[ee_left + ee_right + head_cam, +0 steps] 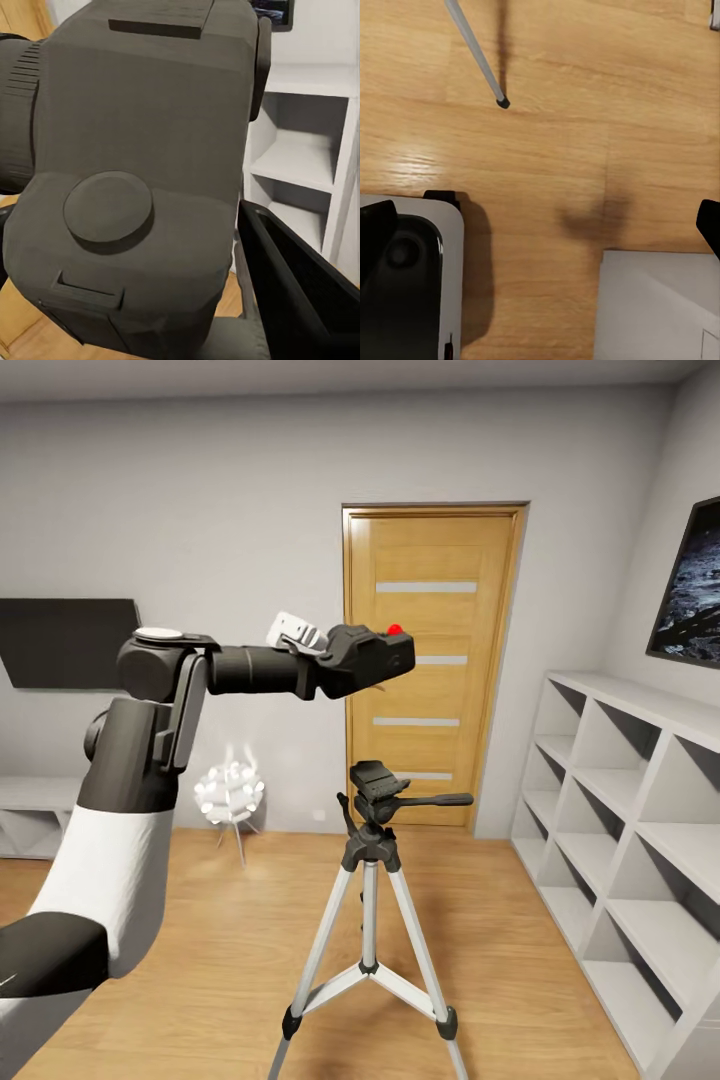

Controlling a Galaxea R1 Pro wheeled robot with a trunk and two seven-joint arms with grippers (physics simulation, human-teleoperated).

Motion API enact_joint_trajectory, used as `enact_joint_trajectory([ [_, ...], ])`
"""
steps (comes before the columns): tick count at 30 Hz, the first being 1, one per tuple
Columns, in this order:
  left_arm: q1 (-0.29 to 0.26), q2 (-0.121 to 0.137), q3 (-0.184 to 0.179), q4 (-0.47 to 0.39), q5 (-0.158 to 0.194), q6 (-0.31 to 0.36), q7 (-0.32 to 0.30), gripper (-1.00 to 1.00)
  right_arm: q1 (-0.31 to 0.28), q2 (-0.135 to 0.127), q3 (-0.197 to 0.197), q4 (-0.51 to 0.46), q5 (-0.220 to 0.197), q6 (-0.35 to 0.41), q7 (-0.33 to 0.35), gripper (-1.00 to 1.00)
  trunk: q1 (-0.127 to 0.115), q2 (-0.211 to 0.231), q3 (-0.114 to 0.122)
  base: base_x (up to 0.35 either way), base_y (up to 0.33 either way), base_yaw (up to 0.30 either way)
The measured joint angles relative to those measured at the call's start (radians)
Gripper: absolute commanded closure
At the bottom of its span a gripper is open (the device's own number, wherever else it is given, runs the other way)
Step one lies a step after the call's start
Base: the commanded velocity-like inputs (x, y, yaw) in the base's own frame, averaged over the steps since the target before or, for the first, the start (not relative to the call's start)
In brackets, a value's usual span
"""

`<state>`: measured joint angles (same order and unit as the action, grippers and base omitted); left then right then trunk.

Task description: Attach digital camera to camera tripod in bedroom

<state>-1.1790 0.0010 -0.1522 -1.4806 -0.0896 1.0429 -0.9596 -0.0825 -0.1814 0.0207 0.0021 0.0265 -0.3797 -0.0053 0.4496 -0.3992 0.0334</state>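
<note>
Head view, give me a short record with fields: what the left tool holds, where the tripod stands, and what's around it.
left tool: shut on the small matte black digital camera with a red button, held above the tripod head, not touching it
tripod: silver-white legs, black head, upright on the wooden floor
behind: oak door
right side: white cube shelving
right tool: state unclear

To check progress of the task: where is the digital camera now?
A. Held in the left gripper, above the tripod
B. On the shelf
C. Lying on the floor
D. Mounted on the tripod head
A: the digital camera sits in the left gripper, raised above the camera tripod head.
</note>
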Motion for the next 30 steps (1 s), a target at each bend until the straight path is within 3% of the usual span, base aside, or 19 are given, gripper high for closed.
enact_joint_trajectory([
  [7,0.003,-0.012,-0.002,0.007,-0.001,-0.001,0.003,1.00,0.000,0.000,0.001,0.000,0.000,-0.001,0.000,-1.00,0.000,0.000,0.000,0.000,0.000,0.000],
  [18,0.007,-0.018,-0.002,0.084,-0.002,-0.001,0.006,1.00,0.000,0.000,0.001,0.000,0.000,-0.002,0.000,-1.00,0.000,0.000,0.000,0.000,0.000,0.000],
  [21,0.021,-0.019,-0.002,0.091,-0.002,-0.001,0.011,1.00,0.000,0.000,0.001,0.000,0.000,-0.002,0.000,-1.00,0.000,0.000,0.000,0.000,0.000,0.000],
  [23,0.071,-0.019,-0.002,0.098,-0.012,-0.003,0.065,1.00,0.000,-0.001,0.001,0.000,0.000,-0.002,0.000,-1.00,0.000,0.001,0.000,0.000,0.000,0.000],
  [24,0.073,-0.019,-0.002,0.098,0.001,0.000,0.069,1.00,0.000,-0.001,0.001,0.000,0.000,-0.002,0.000,-1.00,0.000,0.000,0.000,0.000,0.000,0.000],
  [30,0.100,-0.019,-0.002,0.090,-0.001,0.000,0.076,1.00,0.000,-0.001,0.001,0.000,0.000,-0.002,0.000,-1.00,0.000,0.000,0.000,0.000,0.000,0.000],
])
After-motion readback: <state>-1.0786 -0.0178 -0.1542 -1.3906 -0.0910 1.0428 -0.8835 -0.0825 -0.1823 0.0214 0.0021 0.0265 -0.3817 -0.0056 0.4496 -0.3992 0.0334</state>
